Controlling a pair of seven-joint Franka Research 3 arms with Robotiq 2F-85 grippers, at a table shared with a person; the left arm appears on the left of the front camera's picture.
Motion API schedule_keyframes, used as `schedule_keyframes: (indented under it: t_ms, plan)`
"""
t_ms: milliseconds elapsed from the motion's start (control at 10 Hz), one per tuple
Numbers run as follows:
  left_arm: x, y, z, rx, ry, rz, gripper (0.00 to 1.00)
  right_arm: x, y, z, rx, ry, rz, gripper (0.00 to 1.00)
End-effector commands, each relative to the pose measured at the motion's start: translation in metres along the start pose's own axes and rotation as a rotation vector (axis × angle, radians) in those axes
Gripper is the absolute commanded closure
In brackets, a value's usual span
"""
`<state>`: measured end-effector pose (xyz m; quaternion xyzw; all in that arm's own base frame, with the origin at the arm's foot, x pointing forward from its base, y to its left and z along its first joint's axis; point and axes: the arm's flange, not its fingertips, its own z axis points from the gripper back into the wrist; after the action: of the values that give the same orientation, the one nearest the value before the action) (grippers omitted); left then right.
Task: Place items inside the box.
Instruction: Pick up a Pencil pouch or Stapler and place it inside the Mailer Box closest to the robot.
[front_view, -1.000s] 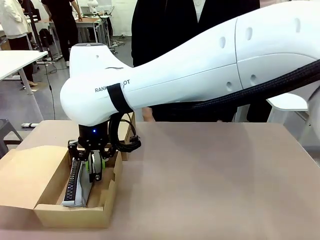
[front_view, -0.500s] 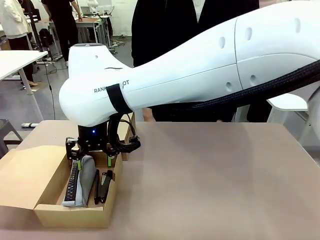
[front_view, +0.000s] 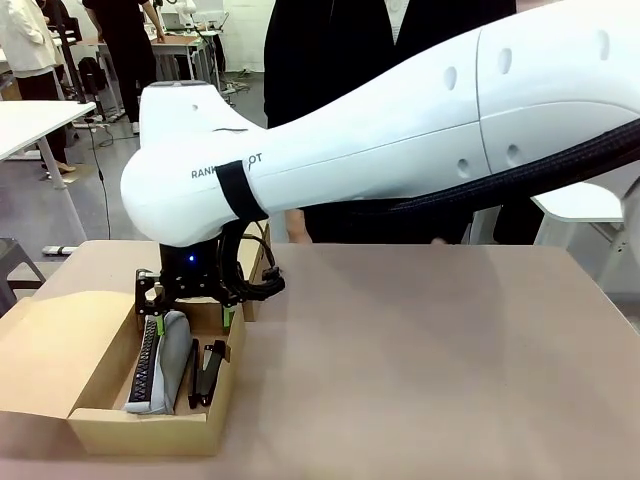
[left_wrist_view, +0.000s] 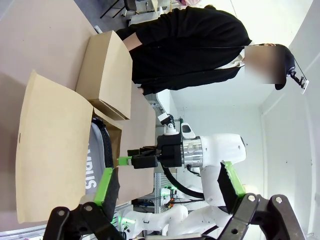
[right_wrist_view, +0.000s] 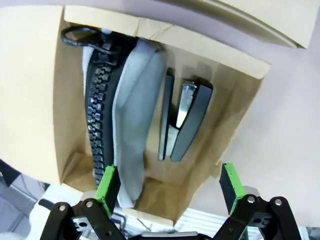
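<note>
front view. right arm comes in from the right and reaches across to the left side of the table (front_view: 430, 340). right gripper (front_view: 190, 318) hangs just above the open cardboard box (front_view: 150, 432), its green-padded fingers (front_view: 228, 318) spread wide and holding nothing. inside the box: grey pencil case (front_view: 172, 365) lying lengthwise on the left with its black zip along one edge, and black stapler (front_view: 211, 372) beside it on the right. a person (front_view: 340, 60) in black stands at the far side.

left wrist view. left gripper (left_wrist_view: 165, 172) off to the side of the box, fingers wide apart, nothing between them. beyond it, the box flaps, a strip of the grey pencil case with part of its print, and the right gripper over the box. the view is rolled, so the person appears sideways.

right wrist view. looks straight down into the box. the grey pencil case fills the left half, zip to the left. the black stapler lies parallel to it in the right half, a slim black piece close against its left side; what that piece is cannot be told. the right gripper's pads stand wide, clear of both items.
</note>
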<state>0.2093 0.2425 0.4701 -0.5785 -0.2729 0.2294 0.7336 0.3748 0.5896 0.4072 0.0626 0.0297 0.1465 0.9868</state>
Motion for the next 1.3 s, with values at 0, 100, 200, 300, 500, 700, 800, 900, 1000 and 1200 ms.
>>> schedule_keyframes:
  t_ms: [0,100,200,300,500,700,800,900,1000,1200]
  plan:
    - [0.001,-0.001,0.0,-0.023,-0.004,-0.018,0.0,-0.021,-0.033,0.021,0.072,0.116,0.159,0.0]
    - [0.001,-0.001,0.0,-0.023,-0.004,-0.018,0.0,-0.042,-0.068,0.039,0.148,0.11,0.284,0.0]
    - [0.001,-0.001,0.0,-0.023,-0.004,-0.018,0.0,-0.065,-0.101,0.055,0.274,0.07,0.338,0.0]
    - [0.001,-0.001,0.0,-0.023,-0.004,-0.018,0.0,-0.089,-0.131,0.063,0.386,0.048,0.341,0.0]
    - [0.001,-0.001,0.0,-0.023,-0.004,-0.018,0.0,-0.132,-0.186,0.065,0.533,-0.054,0.274,0.0]
    - [0.001,-0.001,0.0,-0.023,-0.004,-0.018,0.0,-0.135,-0.182,0.058,0.493,-0.03,0.04,0.0]
    - [0.001,-0.001,0.0,-0.023,-0.004,-0.018,0.0,-0.105,-0.176,0.071,0.487,-0.049,0.242,0.0]
    - [0.001,-0.001,0.0,-0.023,-0.004,-0.018,0.0,-0.105,-0.176,0.071,0.487,-0.049,0.242,0.0]
    - [0.001,-0.001,0.0,-0.023,-0.004,-0.018,0.0,-0.105,-0.176,0.071,0.487,-0.049,0.242,0.0]
    - [0.001,-0.001,0.0,-0.023,-0.004,-0.018,0.0,-0.117,-0.183,0.069,0.495,-0.046,0.203,0.0]
